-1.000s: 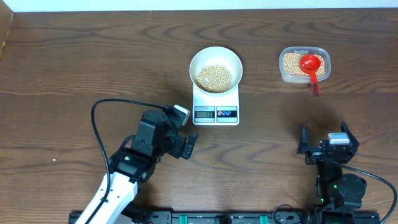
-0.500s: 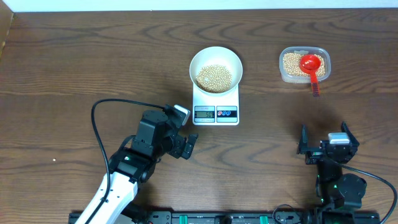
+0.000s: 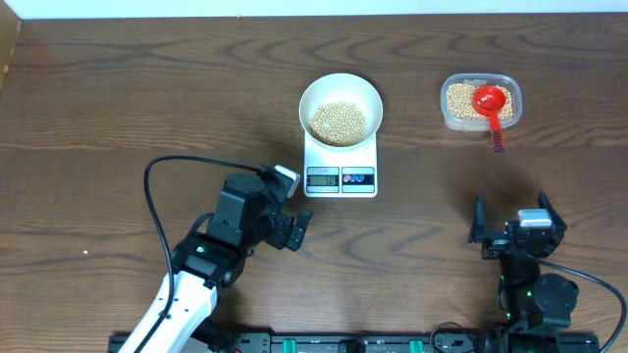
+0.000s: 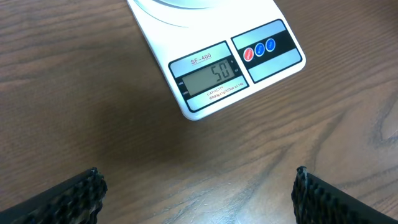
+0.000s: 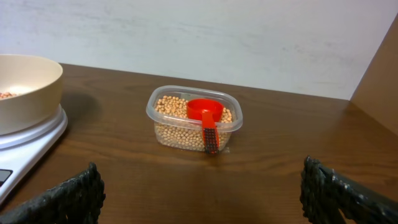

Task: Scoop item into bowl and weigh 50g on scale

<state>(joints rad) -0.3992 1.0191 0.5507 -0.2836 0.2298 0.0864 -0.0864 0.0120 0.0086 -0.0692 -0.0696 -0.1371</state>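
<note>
The white bowl (image 3: 340,107) stands on the white scale (image 3: 340,162) at the table's middle, with a heap of beige beans (image 3: 338,121) in it. In the left wrist view the scale's display (image 4: 208,78) reads 50. My left gripper (image 3: 295,230) hovers just left of and in front of the scale, open and empty; in its own view (image 4: 198,198) only bare wood lies between the fingers. My right gripper (image 3: 514,229) rests near the front right, open and empty (image 5: 202,198). The bowl's edge (image 5: 28,84) shows at the left of the right wrist view.
A clear plastic tub (image 3: 480,102) with more beans stands at the back right, a red scoop (image 3: 491,105) lying in it with its handle over the front rim. The same tub (image 5: 194,119) sits ahead of my right gripper. A black cable (image 3: 162,211) loops beside the left arm.
</note>
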